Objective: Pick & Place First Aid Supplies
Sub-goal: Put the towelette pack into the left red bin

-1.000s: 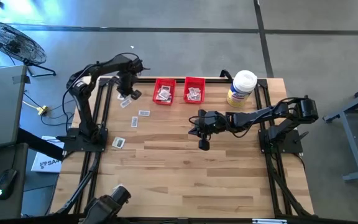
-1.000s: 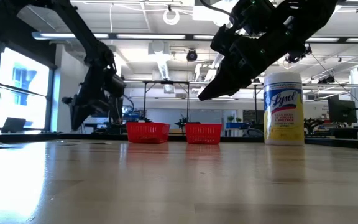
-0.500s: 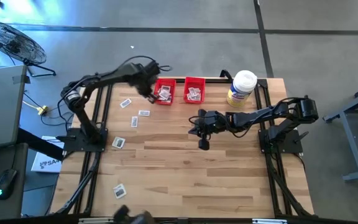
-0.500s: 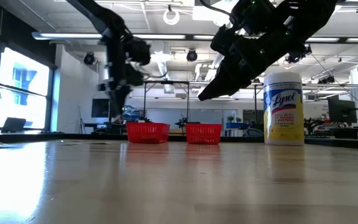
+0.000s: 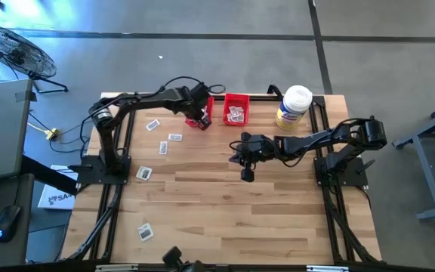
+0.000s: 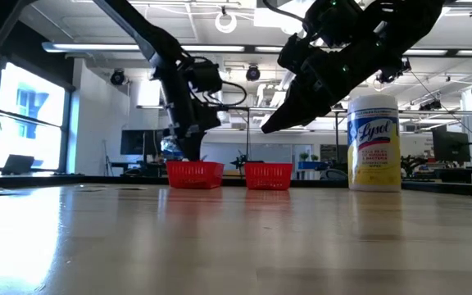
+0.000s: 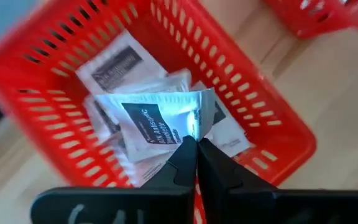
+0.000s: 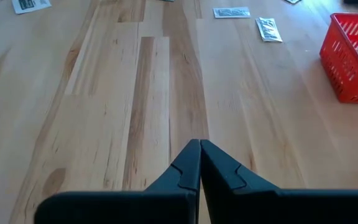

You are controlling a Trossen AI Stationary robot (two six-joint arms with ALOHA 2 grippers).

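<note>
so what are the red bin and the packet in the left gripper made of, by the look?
Red bin: looks like moulded plastic, matte, with slotted lattice walls. Packet pinched in the left gripper: probably foil or coated paper, shiny white with dark print, creased and glinting. Cannot tell beyond that.

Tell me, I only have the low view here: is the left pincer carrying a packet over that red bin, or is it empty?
Observer: It carries one. In the left wrist view the left pincer is shut on a white packet with dark print, held above the left red bin.
Operator: Is that bin already holding anything?
Observer: Yes, several packets lie in it, under the held one.
Operator: And the other red bin?
Observer: From above, the right red bin also has packets inside.
Operator: Any left on the table?
Observer: Yes, five loose packets show in the high view on the left side of the table, one being the packet near the front edge.
</note>
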